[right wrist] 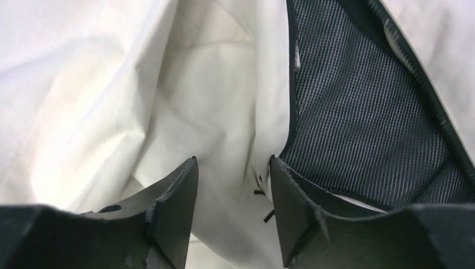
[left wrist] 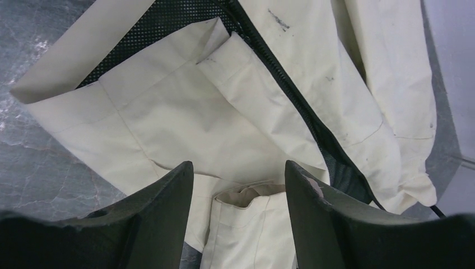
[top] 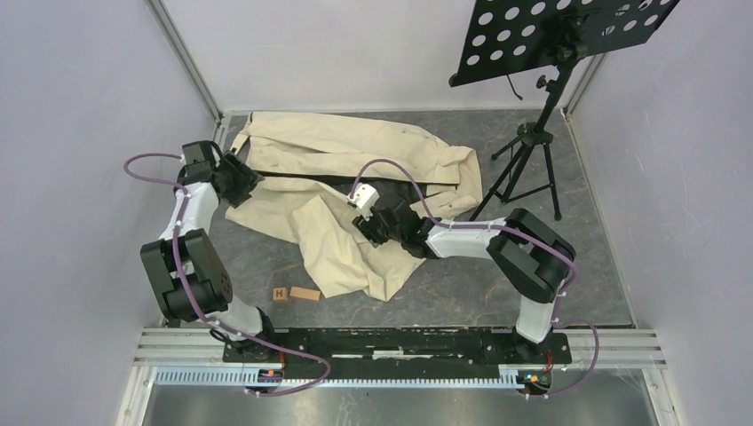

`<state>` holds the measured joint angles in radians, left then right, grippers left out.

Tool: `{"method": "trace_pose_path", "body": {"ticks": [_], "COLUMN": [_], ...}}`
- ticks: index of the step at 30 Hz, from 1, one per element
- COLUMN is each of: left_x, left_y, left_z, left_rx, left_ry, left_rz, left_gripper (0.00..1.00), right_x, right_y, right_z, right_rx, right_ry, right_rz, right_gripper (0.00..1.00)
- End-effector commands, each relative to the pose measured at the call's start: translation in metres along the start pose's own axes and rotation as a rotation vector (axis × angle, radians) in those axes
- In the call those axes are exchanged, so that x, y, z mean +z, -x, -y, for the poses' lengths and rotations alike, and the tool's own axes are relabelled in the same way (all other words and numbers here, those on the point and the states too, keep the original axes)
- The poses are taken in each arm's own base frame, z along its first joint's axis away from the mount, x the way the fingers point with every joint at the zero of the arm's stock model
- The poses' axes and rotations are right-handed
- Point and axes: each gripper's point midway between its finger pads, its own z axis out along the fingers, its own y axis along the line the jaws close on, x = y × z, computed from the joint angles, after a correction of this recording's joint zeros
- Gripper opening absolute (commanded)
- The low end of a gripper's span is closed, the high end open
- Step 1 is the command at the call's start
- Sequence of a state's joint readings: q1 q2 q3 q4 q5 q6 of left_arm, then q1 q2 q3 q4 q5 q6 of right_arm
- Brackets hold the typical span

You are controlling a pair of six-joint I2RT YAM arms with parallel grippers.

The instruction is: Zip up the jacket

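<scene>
Left fingers (top: 240,179) are hanging at the 9 o'clock edge of the jacket (top: 355,146). They're standing partly apart, hovering above the cream cloth (left wrist: 246,224) without touching it, so holding nothing. Jacket is lying crumpled over the 12 o'clock half of the desk (top: 497,284), front gaping, zipper (left wrist: 291,94) teeth running unjoined. Two wooden blocks (top: 293,294) are sitting at its 6 o'clock. Right fingers (top: 377,229) are hovering over the jacket's 5 o'clock area, parted, with the front edge lying between them beside the mesh lining (right wrist: 364,129); also gripping nothing. Slider isn't showing anywhere. Risks as I'm reading it: right side closing on loose cloth or mesh instead of the slider; left side not anchoring, so any pull is dragging the whole jacket and bunching the zipper; right elbow swinging into the music stand (top: 531,142) at 3 o'clock.
</scene>
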<state>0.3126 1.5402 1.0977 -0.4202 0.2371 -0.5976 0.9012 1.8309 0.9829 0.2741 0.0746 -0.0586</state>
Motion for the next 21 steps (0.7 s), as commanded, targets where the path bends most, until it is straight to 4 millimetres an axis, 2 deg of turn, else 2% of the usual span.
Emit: {"method": "trace_pose_path", "body": {"ticks": [1,7,10,15,18,21], "left_x": [0.005,0.029,0.043,0.064,0.075,0.082], "left_y": [0.016,0.02,0.019,0.021,0.021,0.015], "left_z": [0.03,0.027,0.019,0.012,0.006,-0.007], "left_rx": [-0.045,-0.096,-0.141,-0.181,-0.171,-0.144], "left_ry": [-0.132,-0.113,-0.08,-0.046,-0.018,0.042], "left_rz": [-0.005,-0.03,-0.031,-0.039,-0.046,-0.082], "left_gripper": [0.67,0.64,0.73,0.7,0.67,0.61], "right_x": [0.004,0.024,0.044,0.084,0.105,0.123], "right_y": [0.069,0.12,0.143,0.177,0.189,0.191], "right_z": [-0.001,0.002,0.002,0.002,-0.003,-0.006], "right_rx": [0.018,0.052,0.069,0.154,0.15,0.123], "right_ry": [0.056,0.062,0.071,0.069,0.1,0.111], "right_rz": [0.155,0.25,0.282,0.326,0.352,0.354], "right_gripper": [0.62,0.8,0.84,0.81,0.79,0.75]}}
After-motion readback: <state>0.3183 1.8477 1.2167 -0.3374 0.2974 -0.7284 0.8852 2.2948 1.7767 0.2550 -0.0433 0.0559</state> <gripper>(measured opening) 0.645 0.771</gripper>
